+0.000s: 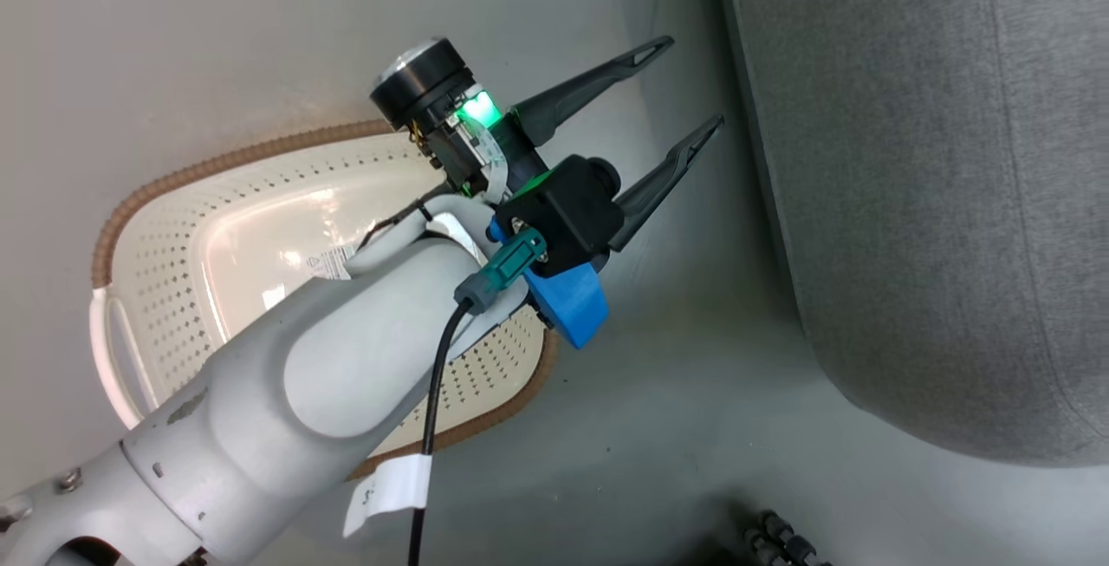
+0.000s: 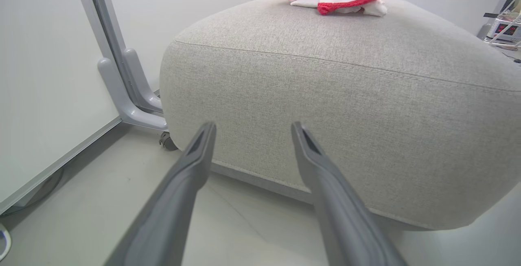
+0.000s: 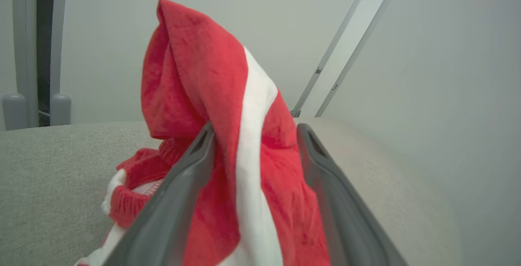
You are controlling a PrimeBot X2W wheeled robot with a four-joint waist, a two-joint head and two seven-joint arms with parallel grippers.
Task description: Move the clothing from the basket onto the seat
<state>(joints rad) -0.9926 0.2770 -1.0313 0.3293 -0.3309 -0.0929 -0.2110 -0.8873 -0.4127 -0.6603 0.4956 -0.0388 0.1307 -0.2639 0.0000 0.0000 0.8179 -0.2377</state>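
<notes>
since the right gripper [image 3: 255, 129] stands spread wide with a peak of the clothing [image 3: 191, 74] rising between its fingers, i judge it straddles the cloth rather than pinching it. the left gripper [image 1: 693, 81] is just as far open and carries nothing; it hangs past the right edge of the basket [image 1: 165, 289], aimed at the near side of the seat [image 2: 325, 95]. the red, white-striped heap lies bunched on the far part of the seat top, though i cannot tell whether it is one garment or two. the basket stands on the floor [image 1: 693, 427] left of the seat, with its bare bottom and paper label [image 1: 329, 263] showing. the cloth looks light, limp and unbreakable. i expect it to sag, trail and cling to a finger, so i would grip a thick gathered fold or the ribbed hem, never a single flat layer.
</notes>
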